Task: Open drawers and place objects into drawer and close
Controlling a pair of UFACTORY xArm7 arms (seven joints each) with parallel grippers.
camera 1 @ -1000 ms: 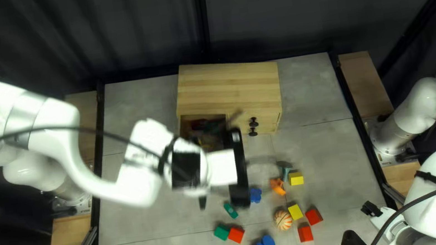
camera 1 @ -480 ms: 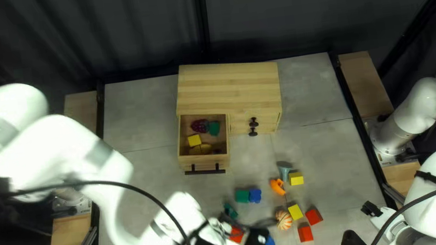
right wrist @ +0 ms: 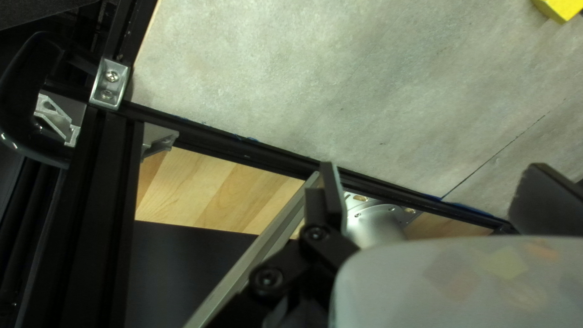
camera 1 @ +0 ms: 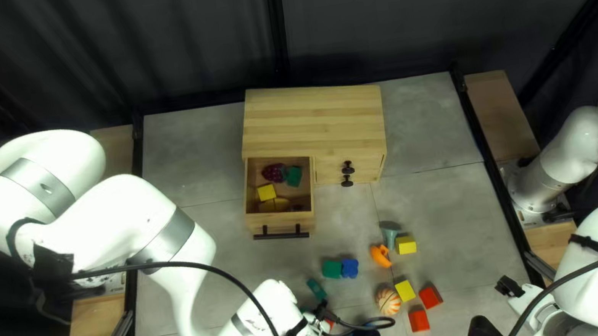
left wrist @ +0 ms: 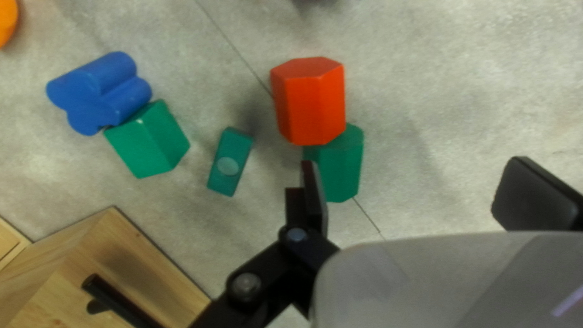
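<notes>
Well, the left tool [left wrist: 422, 189] is released, fingers wide apart around nothing, and the step in hand looks like fetching another block for the drawer [camera 1: 275, 223]. Ahead of it, off to one side, sit the red block [left wrist: 310, 103] and the green block [left wrist: 336, 165], apparently touching, the green one partly behind a finger. To do it well, slide sideways until one block is midway between the fingers, then turn so they close on faces clear of its neighbour; dropping straight down could press a finger onto the green block. The drawer stands open on that same side of the tool, holding things such as a yellow cube [camera 1: 266, 192], so carry the load above the rim and set it down gently beside them. The right tool [right wrist: 434, 197] is released and empty, well apart from the blocks; best leave it parked.
</notes>
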